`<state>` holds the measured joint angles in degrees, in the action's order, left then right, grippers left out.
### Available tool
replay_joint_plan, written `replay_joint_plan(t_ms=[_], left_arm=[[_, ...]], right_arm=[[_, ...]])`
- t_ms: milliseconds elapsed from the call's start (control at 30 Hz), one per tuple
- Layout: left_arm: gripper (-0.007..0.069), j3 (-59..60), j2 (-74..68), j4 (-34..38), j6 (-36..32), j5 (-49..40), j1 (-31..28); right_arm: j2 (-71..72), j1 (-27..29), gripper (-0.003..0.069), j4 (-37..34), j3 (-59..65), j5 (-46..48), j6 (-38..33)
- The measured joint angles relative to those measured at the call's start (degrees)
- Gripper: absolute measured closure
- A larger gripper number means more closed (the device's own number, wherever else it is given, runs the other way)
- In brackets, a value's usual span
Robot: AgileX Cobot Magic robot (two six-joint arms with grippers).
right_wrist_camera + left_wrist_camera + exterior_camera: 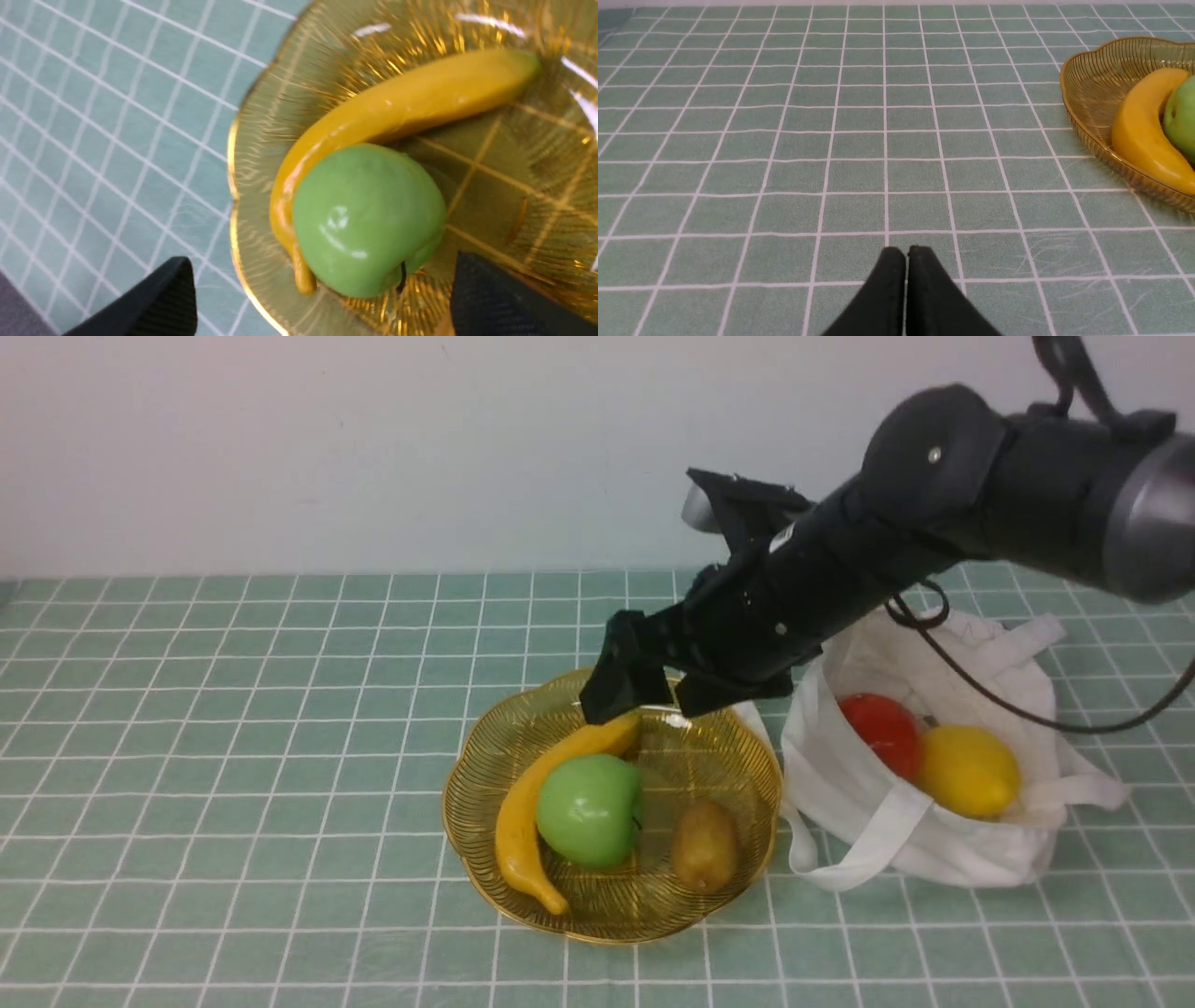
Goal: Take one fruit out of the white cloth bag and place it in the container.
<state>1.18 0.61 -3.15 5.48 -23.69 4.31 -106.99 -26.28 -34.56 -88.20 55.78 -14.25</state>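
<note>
The green apple [590, 809] [369, 219] lies in the amber ribbed dish [747, 756] [261, 116], against a yellow banana [523, 812] [402, 107]. My right gripper [644, 700] [322, 294] hangs open above the dish's far side, with nothing between its fingers. To the right of the dish lies the white cloth bag [943, 845], open, holding a red fruit [879, 733] and a lemon [968, 771]. My left gripper [906, 254] is shut over bare tablecloth, left of the dish [1092, 93]; it does not show in the front view.
A brown kiwi-like fruit [706, 846] also sits in the dish. A bag strap [873, 845] loops toward the dish. The right arm's cable [980, 695] hangs over the bag. The table wears a green checked cloth [233, 756].
</note>
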Motion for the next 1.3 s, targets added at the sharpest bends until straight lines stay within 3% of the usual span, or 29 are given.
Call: replay_joint_plan(t_ms=[133, 267, 333, 433, 467, 567, 667, 833, 933, 1033, 1200, 1300], left_arm=[[0.0632, 0.0, 0.0, 0.0, 0.0, 0.0, 0.0], [0.0632, 0.0, 0.0, 0.0, 0.0, 0.0, 0.0], [0.0632, 0.0, 0.0, 0.0, 0.0, 0.0, 0.0], [0.0632, 0.0, 0.0, 0.0, 0.0, 0.0, 0.0], [0.0632, 0.0, 0.0, 0.0, 0.0, 0.0, 0.0], [0.0632, 0.0, 0.0, 0.0, 0.0, 0.0, 0.0], [0.0632, 0.0, 0.0, 0.0, 0.0, 0.0, 0.0], [0.0632, 0.0, 0.0, 0.0, 0.0, 0.0, 0.0], [0.0632, 0.0, 0.0, 0.0, 0.0, 0.0, 0.0], [0.0632, 0.0, 0.0, 0.0, 0.0, 0.0, 0.0], [0.0632, 0.0, 0.0, 0.0, 0.0, 0.0, 0.0], [0.0632, 0.0, 0.0, 0.0, 0.0, 0.0, 0.0]], right_arm=[[0.0, 0.9, -0.0016, 2.6, -5.3, 7.5, 1.7], [0.0, 2.4, 0.0063, 5.7, -10.1, 14.0, 3.6], [0.9, 3.2, 0.0196, 9.0, -12.0, 14.5, 5.3], [1.8, 3.5, 0.0314, 11.4, -12.2, 15.0, 6.6], [2.9, 3.5, 0.0428, 13.7, -12.2, 15.3, 7.9], [6.9, 3.5, 0.0599, 16.6, -9.8, 15.3, 9.5], [13.0, 3.5, 0.0651, 18.0, -5.1, 15.3, 9.8], [31.9, 3.5, 0.0673, 20.9, 11.3, 14.0, 10.5], [42.4, 3.5, 0.0673, 21.8, 20.5, 7.2, 10.8], [57.6, 3.5, 0.0673, 22.1, 35.2, -8.3, 10.8], [86.1, 3.5, 0.0673, 20.7, 68.1, -47.8, 10.8], [94.7, 3.5, 0.0673, 19.1, 74.4, -53.4, 10.9]])
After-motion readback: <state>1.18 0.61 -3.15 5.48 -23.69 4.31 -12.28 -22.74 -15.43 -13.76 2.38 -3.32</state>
